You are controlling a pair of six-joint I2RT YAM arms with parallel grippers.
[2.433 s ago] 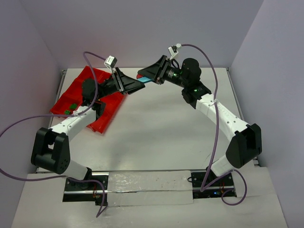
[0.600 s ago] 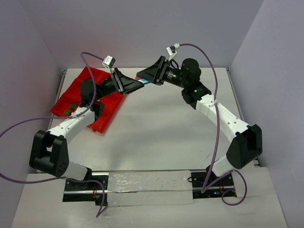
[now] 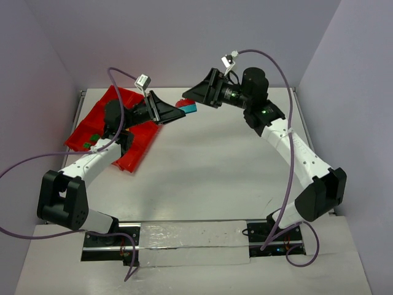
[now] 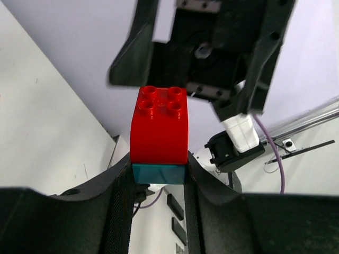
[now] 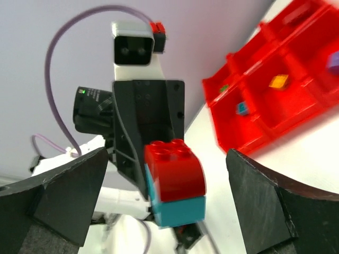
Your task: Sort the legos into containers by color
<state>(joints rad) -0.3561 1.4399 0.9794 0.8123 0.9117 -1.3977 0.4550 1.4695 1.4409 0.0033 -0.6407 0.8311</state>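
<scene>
From above, the left pincer [image 3: 182, 111] is raised over the table [image 3: 215, 166] near the red tray [image 3: 92, 120], clamped on a red-on-cyan lego pair [image 3: 186, 107]. The right pincer [image 3: 195, 92] hangs just beyond it. The left wrist view shows the fingers [image 4: 119, 196] gripping the pair's cyan brick [image 4: 158, 173], with the red brick [image 4: 159, 127] on top. From the right wrist, that pincer gapes wide, the pair seen between its fingers. A yellow lego [image 5: 278, 81], a cyan lego [image 5: 242, 108] and a green lego [image 5: 224, 88] lie in separate tray compartments.

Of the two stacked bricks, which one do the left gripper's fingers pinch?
The cyan brick: it sits clamped in the left gripper, while the red brick on it juts out free.
</scene>
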